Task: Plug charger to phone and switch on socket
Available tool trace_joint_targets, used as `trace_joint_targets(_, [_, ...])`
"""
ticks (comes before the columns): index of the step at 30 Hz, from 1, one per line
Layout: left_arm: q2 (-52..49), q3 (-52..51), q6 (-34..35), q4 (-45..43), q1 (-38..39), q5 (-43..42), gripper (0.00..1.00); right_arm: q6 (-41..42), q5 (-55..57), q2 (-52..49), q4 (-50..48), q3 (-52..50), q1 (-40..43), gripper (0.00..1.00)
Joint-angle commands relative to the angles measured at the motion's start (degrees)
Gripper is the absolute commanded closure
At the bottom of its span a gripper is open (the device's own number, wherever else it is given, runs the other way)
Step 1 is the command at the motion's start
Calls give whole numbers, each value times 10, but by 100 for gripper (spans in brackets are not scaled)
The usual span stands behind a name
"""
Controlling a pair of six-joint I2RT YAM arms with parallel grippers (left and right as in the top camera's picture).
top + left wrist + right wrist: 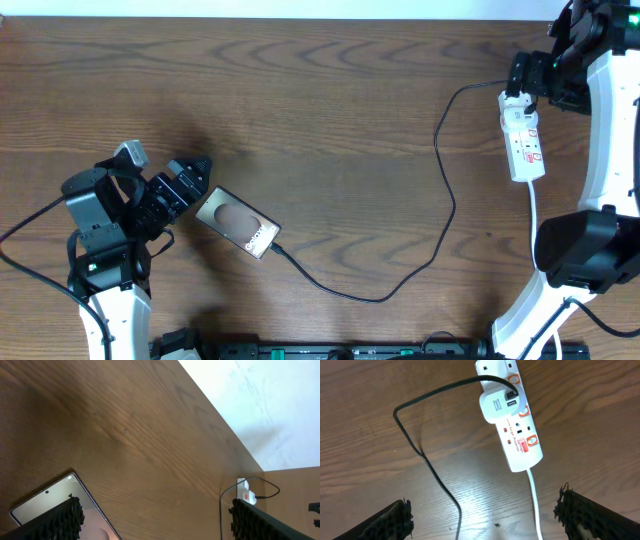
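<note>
The phone (238,222) lies flat on the table (300,90) at the left, the charger (440,230) tip meeting its end; the left gripper (200,182), jaws apart, hovers at its other end; the right gripper (485,510), jaws apart and empty, hangs over the socket (522,447) at the far right.

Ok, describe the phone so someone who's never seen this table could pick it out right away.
On the wooden table, look at the lower left of the overhead view, right in front of the left gripper. The phone lies flat there. It is the only pale glossy slab, and the thin black cable from the white power strip ends at it.
</note>
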State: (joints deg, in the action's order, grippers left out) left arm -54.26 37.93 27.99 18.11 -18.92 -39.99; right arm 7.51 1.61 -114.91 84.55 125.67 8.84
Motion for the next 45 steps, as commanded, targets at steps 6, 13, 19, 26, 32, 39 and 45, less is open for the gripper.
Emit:
trace_joint_targets(6, [0, 9, -14, 0, 0, -5, 9, -45, 1, 3, -18, 10, 41, 3])
trace_joint_targets(13, [0, 9, -14, 0, 0, -5, 9, -126, -51, 2, -48, 9, 88, 1])
trace_joint_targets(19, [0, 9, -14, 0, 0, -5, 9, -186, -108, 2, -83, -9, 118, 1])
trace_joint_targets(26, [0, 9, -14, 0, 0, -5, 9, -245, -141, 2, -137, -86, 121, 1])
trace_joint_targets(32, [0, 9, -14, 0, 0, -5, 9, -237, -155, 1, -216, -172, 121, 1])
trace_joint_targets(39, [0, 9, -14, 0, 0, -5, 9, -209, -159, 0, -315, -259, 121, 1])
trace_joint_targets(45, [0, 9, -14, 0, 0, -5, 9, -183, -169, -15, -361, -295, 121, 1])
